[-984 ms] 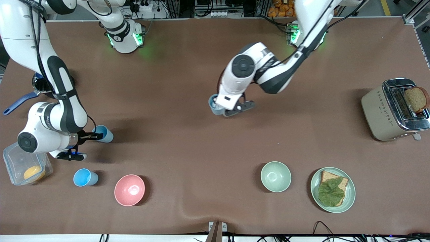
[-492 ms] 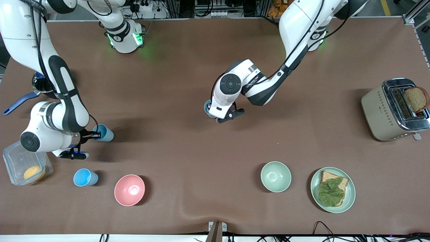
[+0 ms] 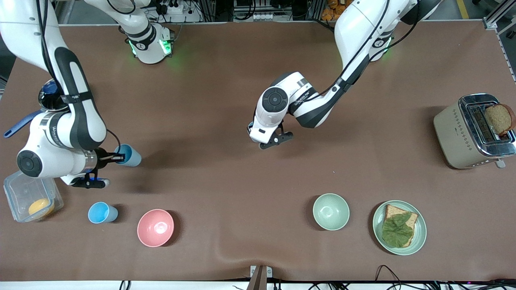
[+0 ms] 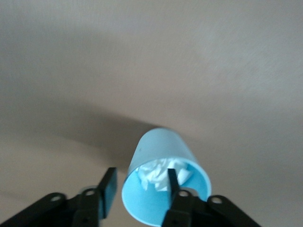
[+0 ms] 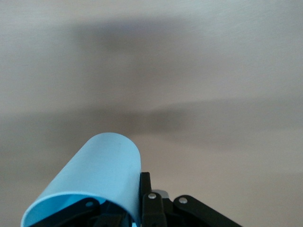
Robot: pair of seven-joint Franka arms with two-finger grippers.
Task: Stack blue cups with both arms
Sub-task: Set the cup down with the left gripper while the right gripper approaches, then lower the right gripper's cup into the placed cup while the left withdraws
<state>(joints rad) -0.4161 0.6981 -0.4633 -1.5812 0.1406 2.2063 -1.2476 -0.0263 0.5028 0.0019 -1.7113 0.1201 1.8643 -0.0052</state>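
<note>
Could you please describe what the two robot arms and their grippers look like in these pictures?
Both arms, the left arm and right arm, are glossy white with black joint bands, round grey joint caps and thin black cables alongside. Their bases glow green. The left gripper and right gripper have slim black fingers with silver rivets.

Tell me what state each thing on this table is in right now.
left claw: letting go of the stuffed cup
stuffed cup: being let go, white wad inside
right claw: shut on the second cup
second cup: held nearly upright
third cup: upright, empty, free
pink bowl: upright, empty
green bowl: upright, empty
toaster: bread slice sticking up
</note>
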